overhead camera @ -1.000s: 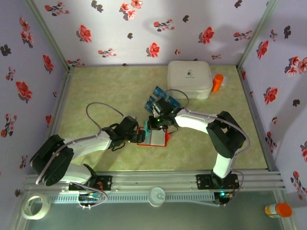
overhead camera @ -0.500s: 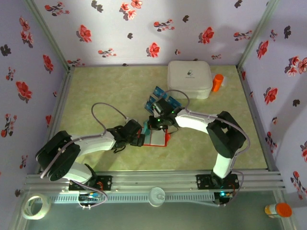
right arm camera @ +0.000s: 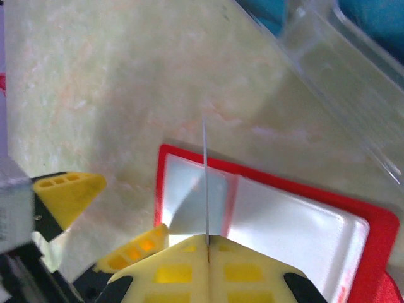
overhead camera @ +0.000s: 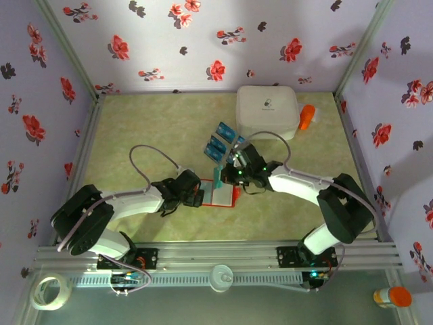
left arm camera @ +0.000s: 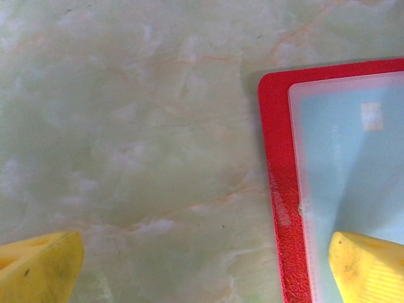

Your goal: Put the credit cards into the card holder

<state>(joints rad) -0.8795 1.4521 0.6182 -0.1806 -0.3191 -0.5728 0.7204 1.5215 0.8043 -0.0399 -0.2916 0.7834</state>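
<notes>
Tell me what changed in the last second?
The right arm's elbow swung outward; the right gripper still pinches a teal card on edge over the open card holder. The left gripper stayed open at the holder's left edge; the white box didn't move.

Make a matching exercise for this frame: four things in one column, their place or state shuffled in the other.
Things
1. left pincer
2. right pincer
3. card holder
4. white box

Place or state
A. lying open on the table
B. shut on a teal card
C. open, one finger over the card holder's rim
D. at the back, beside an orange bottle

Pairs: 1-C, 2-B, 3-A, 4-D
</notes>
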